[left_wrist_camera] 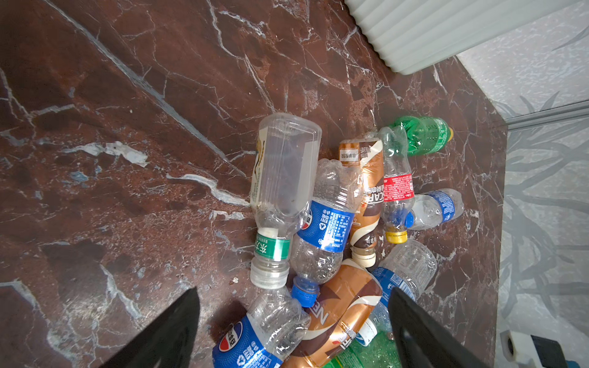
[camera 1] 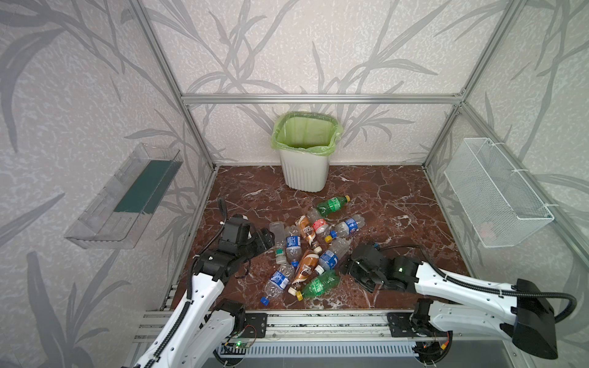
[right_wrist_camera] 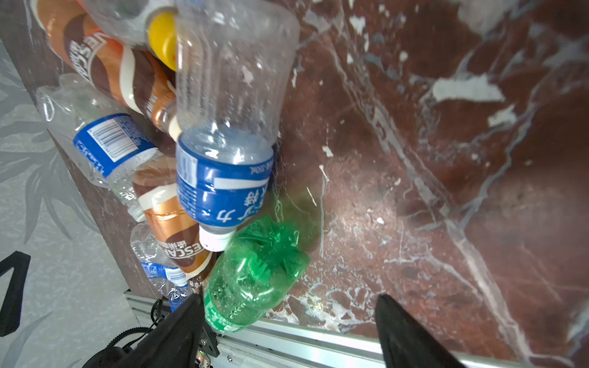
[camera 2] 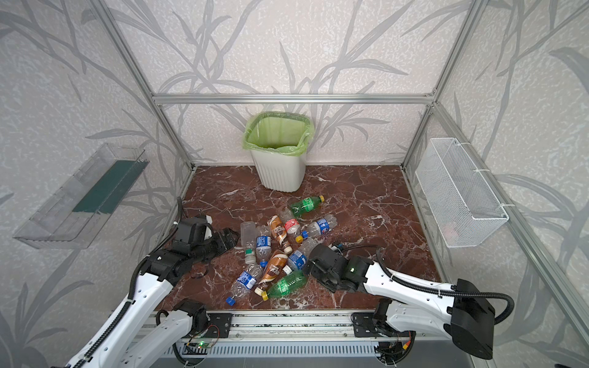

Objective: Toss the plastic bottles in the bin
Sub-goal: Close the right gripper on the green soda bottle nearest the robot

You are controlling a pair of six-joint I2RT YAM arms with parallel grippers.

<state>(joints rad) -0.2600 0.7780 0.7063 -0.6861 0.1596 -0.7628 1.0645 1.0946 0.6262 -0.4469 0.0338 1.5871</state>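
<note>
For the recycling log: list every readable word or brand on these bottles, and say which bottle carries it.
"ESCAF": nearer brown-wrapped bottle, seen upside down.
"CAF": farther brown-wrapped bottle, seen sideways.
"东方": green neck band of the square clear bottle.
Fine print on the blue label and the red label: too small to read.
Label of the green bottle: too blurred to read.
</note>
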